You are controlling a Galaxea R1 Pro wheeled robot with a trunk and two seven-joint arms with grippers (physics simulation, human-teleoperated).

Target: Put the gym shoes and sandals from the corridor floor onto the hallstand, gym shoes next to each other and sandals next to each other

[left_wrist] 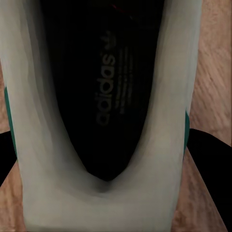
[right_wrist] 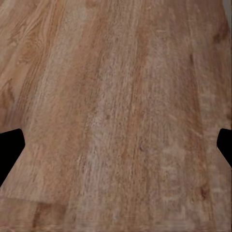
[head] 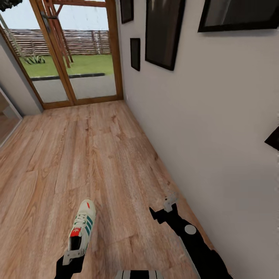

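Gym shoe, low in the frame left of centre in the head view, toe pointing up the corridor floor, gripped at the heel by the left pincer. Probably light, with soft collar walls that give under pressure and a stiffer heel, so best pinched there. Right pincer spread wide, holding nothing, lower right near the wall.

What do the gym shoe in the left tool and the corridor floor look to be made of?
Gym shoe: smooth white leather-look upper, matte, with green side stripes and white laces; real or synthetic leather is unclear in a render. Its dark insole carries printed branding. Corridor floor: light brown wood-grain planks with visible seams and knots, low sheen; possibly laminate.
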